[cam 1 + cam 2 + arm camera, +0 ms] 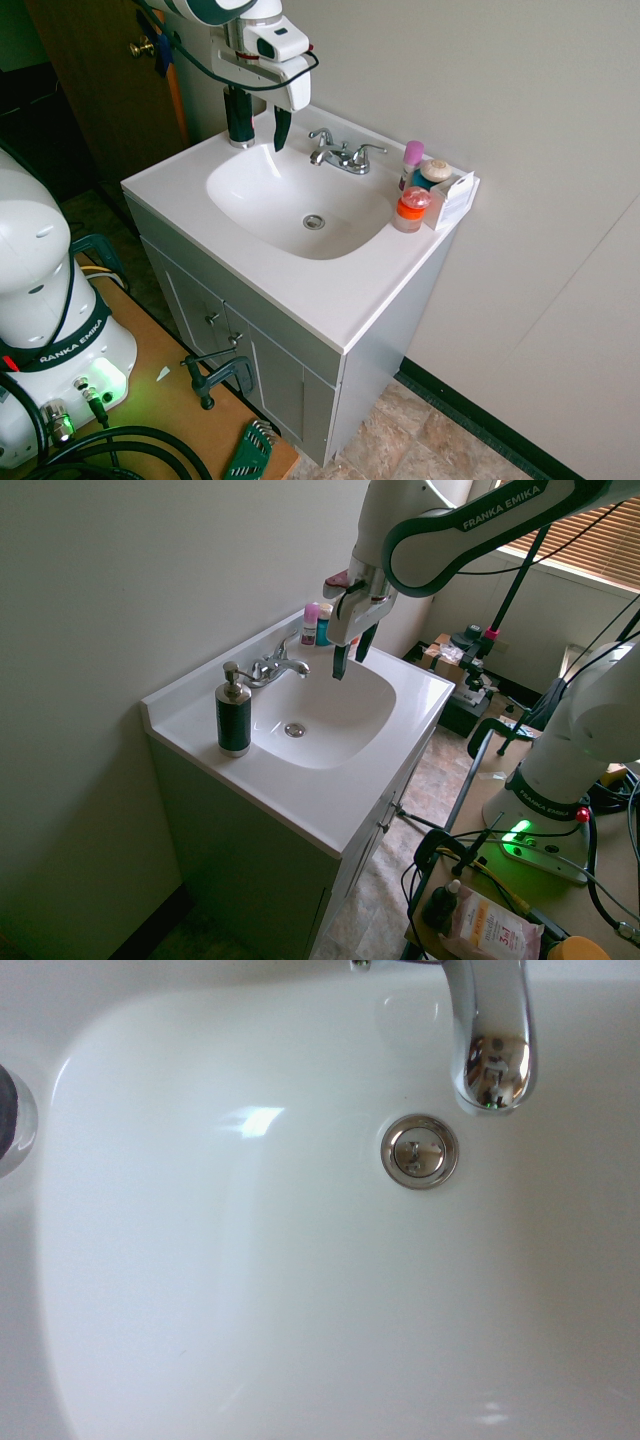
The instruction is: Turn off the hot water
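Observation:
A small two-handle chrome faucet stands at the back of the white sink [200,190]. Its hot water lever [320,134] [259,670] is the arm nearer the soap dispenser. The matching lever [368,152] sits on the other side of the curved spout [319,157] [296,666] [492,1040]. No water runs from the spout. My gripper [260,126] [352,652] hangs open and empty above the basin's front part, touching nothing.
A black soap dispenser [238,118] [234,716] stands at the basin's back corner. Small bottles [411,158], an orange-lidded jar [411,209] and a white box [452,195] crowd the counter's other end. The drain [420,1150] lies below the spout. The wall is close behind.

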Motion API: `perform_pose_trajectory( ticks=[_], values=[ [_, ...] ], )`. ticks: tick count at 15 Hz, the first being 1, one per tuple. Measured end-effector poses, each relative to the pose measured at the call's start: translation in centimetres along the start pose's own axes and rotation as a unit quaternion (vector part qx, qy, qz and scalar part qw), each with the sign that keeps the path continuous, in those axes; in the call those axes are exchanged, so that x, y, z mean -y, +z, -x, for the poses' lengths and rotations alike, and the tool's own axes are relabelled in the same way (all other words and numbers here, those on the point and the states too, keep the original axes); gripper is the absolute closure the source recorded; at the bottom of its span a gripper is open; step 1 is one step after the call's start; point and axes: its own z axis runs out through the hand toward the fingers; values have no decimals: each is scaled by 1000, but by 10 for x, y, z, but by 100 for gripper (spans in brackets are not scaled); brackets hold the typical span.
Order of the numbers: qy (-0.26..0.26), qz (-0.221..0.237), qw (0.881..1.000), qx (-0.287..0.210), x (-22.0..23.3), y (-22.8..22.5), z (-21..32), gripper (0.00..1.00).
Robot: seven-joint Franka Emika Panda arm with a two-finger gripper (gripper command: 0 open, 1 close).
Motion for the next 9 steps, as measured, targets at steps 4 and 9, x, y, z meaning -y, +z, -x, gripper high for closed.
perform_pose_trajectory(
  ticks=[4,9],
  values=[
    [0,7,1000,-19,-1,-2,-6,0],
    [21,30,991,-125,29,3,-50,0]
  ],
)
